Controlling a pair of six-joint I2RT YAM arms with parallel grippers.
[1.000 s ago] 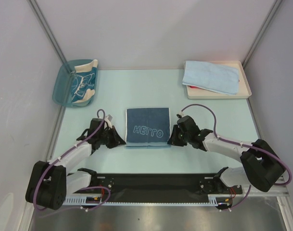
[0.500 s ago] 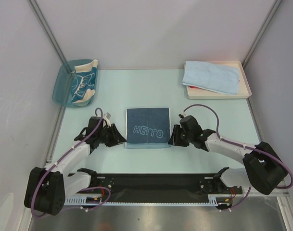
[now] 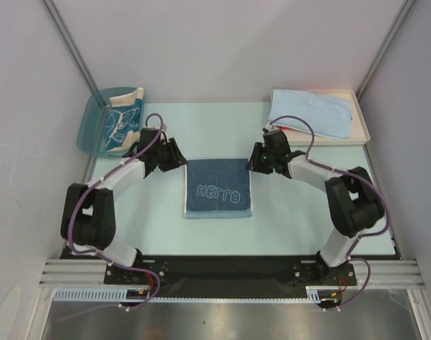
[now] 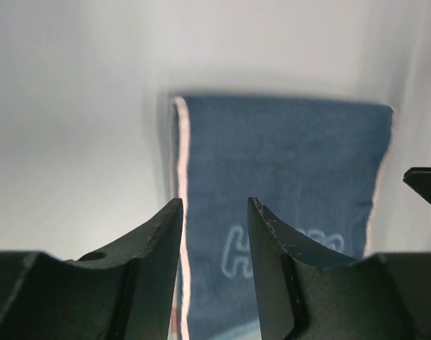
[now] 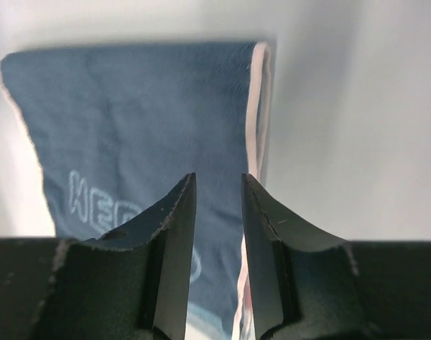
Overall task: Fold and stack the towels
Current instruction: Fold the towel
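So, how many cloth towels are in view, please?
3: a dark-blue lettered towel at centre, a light-blue terry towel on the cream tray, a beige-and-teal towel in the translucent blue bin; more may be hidden.

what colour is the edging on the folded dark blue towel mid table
Pale pinkish-white piping on the folded dark-blue towel; clearest in the right wrist view.

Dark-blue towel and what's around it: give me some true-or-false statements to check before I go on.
The dark-blue towel lies folded flat on the table. True.
The left gripper clamps that towel's edge. False: its jaws stand apart, holding nothing.
The light-blue towel lies on the cream tray. True.
The blue bin is empty. False: a beige and teal towel lies in it.
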